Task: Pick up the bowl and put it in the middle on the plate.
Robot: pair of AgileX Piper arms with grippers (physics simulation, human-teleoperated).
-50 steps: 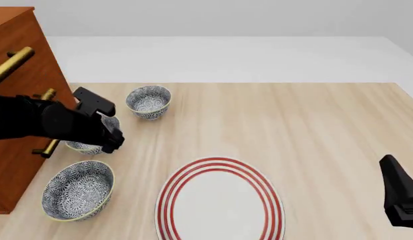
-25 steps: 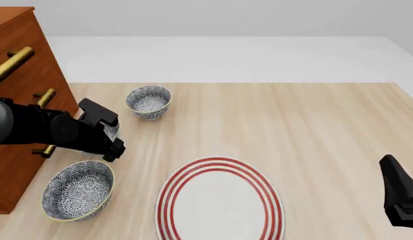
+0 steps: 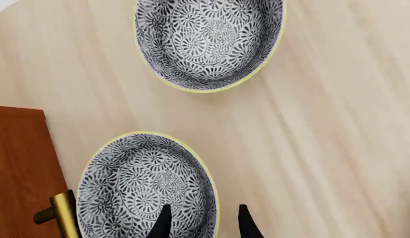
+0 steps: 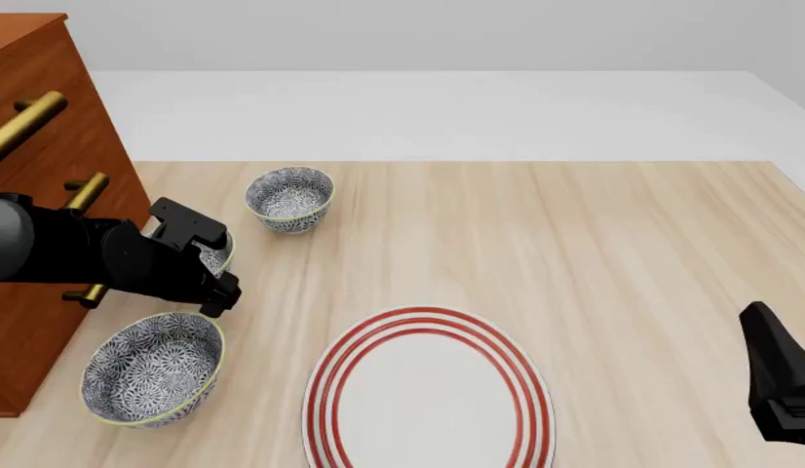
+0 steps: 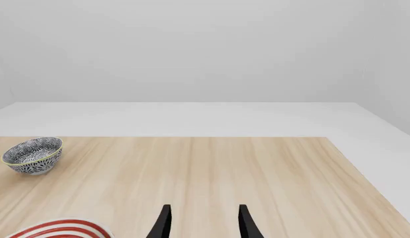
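The bowl [image 3: 135,181], blue-grey floral with a pale yellow rim, stands beside the wooden cabinet. In the front view only a sliver of the bowl [image 4: 219,254] shows behind the left arm. My left gripper [image 3: 203,223] is open and points down, straddling the bowl's rim with one finger over the inside and one outside. In the front view the left gripper [image 4: 220,291] is low over that bowl. The plate [image 4: 429,390], white with red rings, lies at the front middle. My right gripper [image 5: 203,223] is open and holds nothing, near the table's front right.
Two look-alike bowls stand nearby: a near bowl [image 4: 153,369] [image 3: 208,39] at the front left and a far bowl [image 4: 289,198] [image 5: 33,154] farther back. An orange-brown cabinet [image 4: 39,146] with brass handles [image 3: 56,213] runs along the table's left side.
My left gripper has come down and slightly nearer, over the bowl beside the cabinet. The bowls, the plate and the right arm have not moved.
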